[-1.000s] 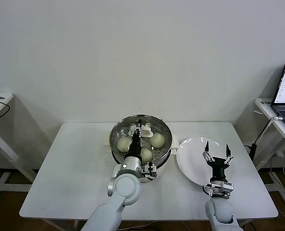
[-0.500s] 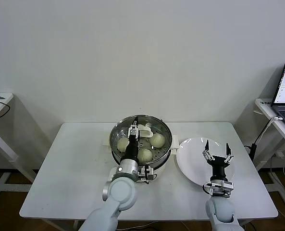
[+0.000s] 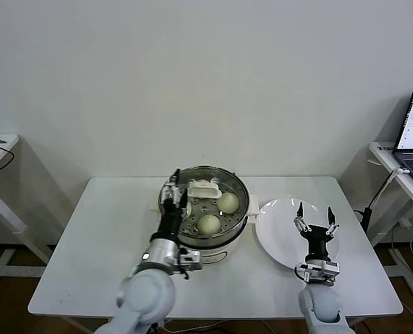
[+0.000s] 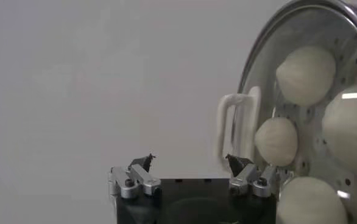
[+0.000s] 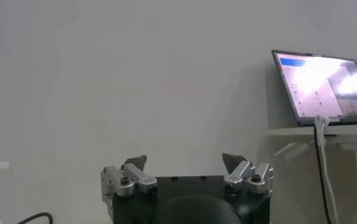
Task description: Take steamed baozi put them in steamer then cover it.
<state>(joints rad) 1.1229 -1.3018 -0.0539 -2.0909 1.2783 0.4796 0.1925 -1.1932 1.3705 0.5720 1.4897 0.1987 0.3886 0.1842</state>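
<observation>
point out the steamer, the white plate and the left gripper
steamer (image 3: 238, 182): head view, on its steel rim at the far right
white plate (image 3: 276, 236): head view, bare part of its left side
left gripper (image 3: 173, 192): head view, midway between its fingertips

Right gripper (image 5: 184, 163) fingers spread wide, empty, before plain wall. Open laptop (image 5: 323, 86) beyond on a shelf (image 5: 343, 130), white cable (image 5: 326, 164) hanging below it.

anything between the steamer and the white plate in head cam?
Only the steamer's white side handle; it reaches the plate's rim, and whether they touch is unclear. No loose item lies in the gap in the head view.
</observation>
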